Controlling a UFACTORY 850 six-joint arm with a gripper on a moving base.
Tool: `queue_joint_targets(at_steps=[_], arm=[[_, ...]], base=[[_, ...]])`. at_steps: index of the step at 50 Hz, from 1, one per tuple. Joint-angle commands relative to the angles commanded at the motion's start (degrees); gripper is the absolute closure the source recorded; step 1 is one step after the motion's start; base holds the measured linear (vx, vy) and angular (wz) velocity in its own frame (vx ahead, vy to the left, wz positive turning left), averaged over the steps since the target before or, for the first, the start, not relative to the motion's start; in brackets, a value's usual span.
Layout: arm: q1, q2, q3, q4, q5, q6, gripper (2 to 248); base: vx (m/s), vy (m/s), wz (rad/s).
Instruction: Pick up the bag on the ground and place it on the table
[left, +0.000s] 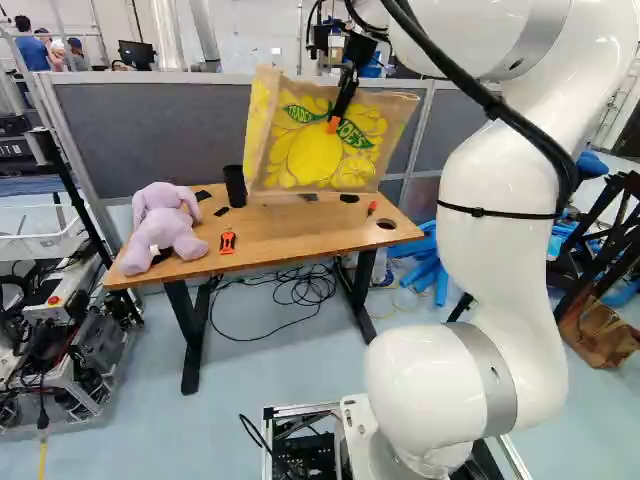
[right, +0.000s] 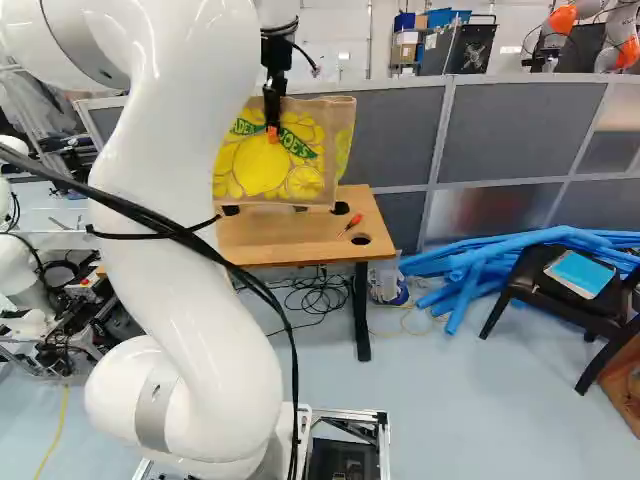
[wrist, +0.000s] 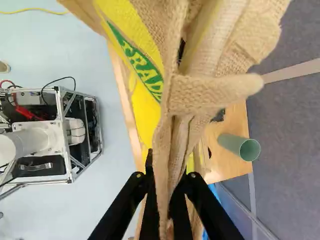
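Note:
My gripper (left: 335, 118) is shut on the upper edge of the tan bag (left: 315, 158) with yellow lemon print. In the wrist view both fingers of the gripper (wrist: 169, 177) pinch folded cloth of the bag (wrist: 145, 65) from two sides, and its top and a strap spread out ahead of them. The bag hangs upright in front of the grey partition and over the wooden table (left: 265, 238) as the base views show it. Whether its bottom touches the tabletop I cannot tell. The bag hides part of the table.
On the table are a purple plush toy (left: 165, 225), a dark cup (left: 235, 186), an orange-and-black tool (left: 228, 242) and a red-handled tool (right: 351, 222). Grey partitions (right: 540, 130) stand behind. Blue tubes (right: 470, 270) and a black chair (right: 570, 290) are to the right.

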Motion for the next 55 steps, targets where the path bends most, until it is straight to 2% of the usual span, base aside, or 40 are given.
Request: queue_joint_targets(at_steps=[18, 55], arm=[[0.00, -0.36, 0.26, 0.00, 0.00, -0.36, 227], [0.00, -4.19, 2.26, 0.00, 0.00, -0.36, 227]], base=[[0.000, 0.000, 0.000], [0.000, 0.000, 0.000]])
